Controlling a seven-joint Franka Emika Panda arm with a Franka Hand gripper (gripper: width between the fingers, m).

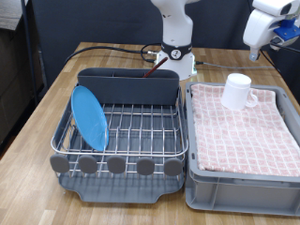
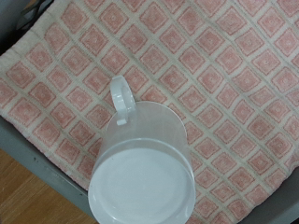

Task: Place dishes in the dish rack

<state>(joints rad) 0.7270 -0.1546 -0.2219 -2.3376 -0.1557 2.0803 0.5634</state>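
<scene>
Two of the dishes show in the exterior view, on a wooden tabletop (image 1: 37,103). At the exterior view's left sits the dish rack (image 1: 120,141), a silver wire grid in a dark grey tray with a tall grey back compartment. A round light-blue plate (image 1: 90,117) stands on edge in the wires at the rack's left side, leaning slightly. A thin reddish stick (image 1: 148,68), likely the wooden spoon's handle, pokes up from the back compartment; it is too small to be sure.

To the right, just beside the rack, is a grey crate (image 1: 239,178) covered by a pink checked cloth (image 1: 246,131). A white mug (image 1: 238,91) stands upside down on the cloth near the crate's far end, handle pointing toward the exterior view's right.

At the upper right corner the arm's white hand (image 1: 267,26) hangs high above the crate, well apart from the mug. Whether the claw's fingers are apart or together cannot be told from either view.

The wrist view looks straight down on the mug's flat base (image 2: 142,180) and its handle (image 2: 121,100).

Risks, as a judgement: the smooth, rounded mug could slip or tip if gripped off-centre, and the soft cloth could bunch and drag with it. Carried low, the mug could strike the plate or rack wires.
</scene>
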